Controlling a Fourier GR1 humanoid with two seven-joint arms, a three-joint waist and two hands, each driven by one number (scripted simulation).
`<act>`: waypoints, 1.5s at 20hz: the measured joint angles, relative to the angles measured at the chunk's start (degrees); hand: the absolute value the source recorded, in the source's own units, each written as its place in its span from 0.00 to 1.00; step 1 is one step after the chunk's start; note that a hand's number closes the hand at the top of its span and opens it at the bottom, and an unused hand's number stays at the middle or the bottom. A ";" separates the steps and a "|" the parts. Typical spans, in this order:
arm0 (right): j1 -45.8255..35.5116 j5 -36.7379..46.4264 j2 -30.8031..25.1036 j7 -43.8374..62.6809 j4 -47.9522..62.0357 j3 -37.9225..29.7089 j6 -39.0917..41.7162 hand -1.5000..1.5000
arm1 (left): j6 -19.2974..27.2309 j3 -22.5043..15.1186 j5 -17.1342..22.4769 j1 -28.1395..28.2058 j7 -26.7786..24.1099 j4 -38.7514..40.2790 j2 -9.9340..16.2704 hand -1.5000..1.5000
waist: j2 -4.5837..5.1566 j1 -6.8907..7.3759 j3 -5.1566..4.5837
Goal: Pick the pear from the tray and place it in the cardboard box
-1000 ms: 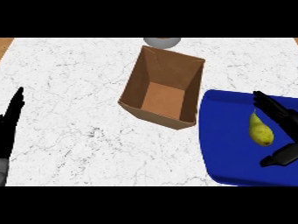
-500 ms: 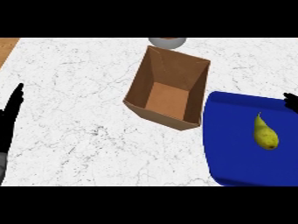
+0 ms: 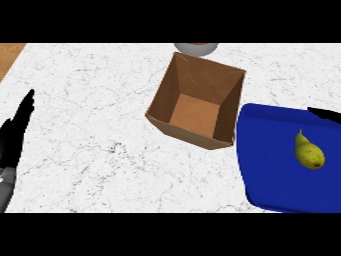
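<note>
A yellow pear (image 3: pixel 309 151) lies on the blue tray (image 3: pixel 275 180) at the right, stem end pointing away from me. An open cardboard box (image 3: pixel 196 104) stands just left of the tray, empty inside. Only parts of my right hand (image 3: pixel 337 118) show at the right edge. Its straight fingers lie beyond the pear and its thumb tip is on the near side, and neither touches the fruit. My left hand (image 3: pixel 9 138) rests open at the far left, fingers pointing up, holding nothing.
A grey bowl (image 3: pixel 196 47) sits at the counter's far edge, right behind the box. Wooden floor shows past the counter's left and right far corners. White marble counter (image 3: pixel 92 100) stretches between my left hand and the box.
My right hand has slid off toward the right edge, away from the pear, which has not moved on the tray. The left hand stays put.
</note>
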 measured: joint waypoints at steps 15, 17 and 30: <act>-12.98 13.14 7.17 -4.26 14.51 13.45 -2.59 0.00 | -0.80 2.18 -0.91 0.46 -1.28 1.86 -0.20 0.50 | -0.67 -1.19 -0.57; -13.61 13.75 8.06 -5.02 16.15 13.94 -3.48 0.00 | -0.85 2.32 -1.00 0.91 -1.62 1.98 -0.58 0.50 | -0.83 -1.39 -0.74; -16.58 13.02 10.11 -7.37 18.78 15.83 -3.36 0.00 | -1.42 3.63 -1.61 1.27 -1.84 2.48 -0.91 0.50 | -0.93 -2.26 -0.72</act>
